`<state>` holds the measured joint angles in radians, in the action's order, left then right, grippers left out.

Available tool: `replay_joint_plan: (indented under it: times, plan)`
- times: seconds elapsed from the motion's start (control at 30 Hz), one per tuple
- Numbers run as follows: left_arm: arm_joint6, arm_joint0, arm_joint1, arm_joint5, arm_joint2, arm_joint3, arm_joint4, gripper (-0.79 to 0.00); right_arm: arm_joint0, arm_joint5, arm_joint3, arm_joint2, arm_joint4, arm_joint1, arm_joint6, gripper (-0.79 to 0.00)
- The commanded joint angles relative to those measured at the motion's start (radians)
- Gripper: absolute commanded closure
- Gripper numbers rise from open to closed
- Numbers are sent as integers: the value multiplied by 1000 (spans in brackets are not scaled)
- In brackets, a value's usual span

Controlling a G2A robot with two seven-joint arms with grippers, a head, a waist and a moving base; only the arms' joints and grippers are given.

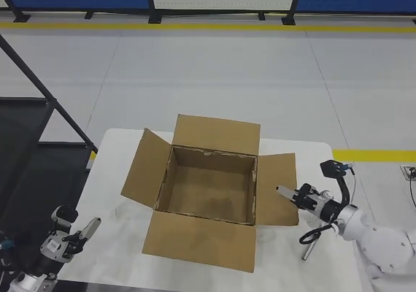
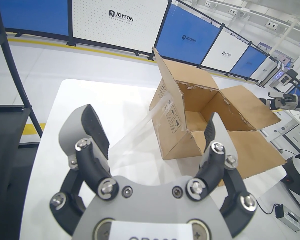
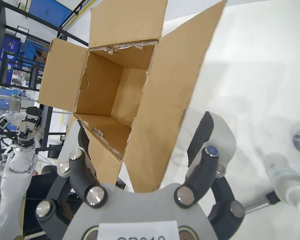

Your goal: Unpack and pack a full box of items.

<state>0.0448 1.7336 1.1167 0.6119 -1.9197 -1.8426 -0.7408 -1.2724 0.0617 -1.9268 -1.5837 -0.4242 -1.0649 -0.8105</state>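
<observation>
Box (image 1: 201,244): open cardboard, four flaps spread, mid white tabletop (image 1: 113,157)
Print: black handling symbols (image 2: 172,119) on one side wall (too small to make out)
Left gripper (image 2: 150,123): jaws apart, near a tabletop corner, well apart from the box
Right gripper (image 3: 145,126): jaws apart, right flap (image 1: 274,174) edge between them
</observation>
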Motion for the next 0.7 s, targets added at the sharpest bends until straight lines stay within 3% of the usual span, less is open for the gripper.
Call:
replay_joint_plan:
  times: [0.0, 0.17, 0.33, 0.43, 0.67]
  plan:
    - [-6, -7, -1, 9, -1, 2, 3, -785, -96, 23, -89, -67, -48, 7, -3, -785]
    - [-30, -31, -4, 32, 0, 10, 10, -785, -290, 74, -238, -184, -193, 19, -66, -785]
    - [-50, -48, -6, 47, -4, 10, 14, -785, -417, 145, -301, -194, -366, 21, -85, -785]
    - [-55, -48, -8, 57, -13, -2, 19, -785, -437, 200, -296, -174, -402, 19, -97, -785]
    - [-62, -34, -10, 83, -28, -21, 14, -785, -437, 200, -296, -174, -402, 19, -97, -785]
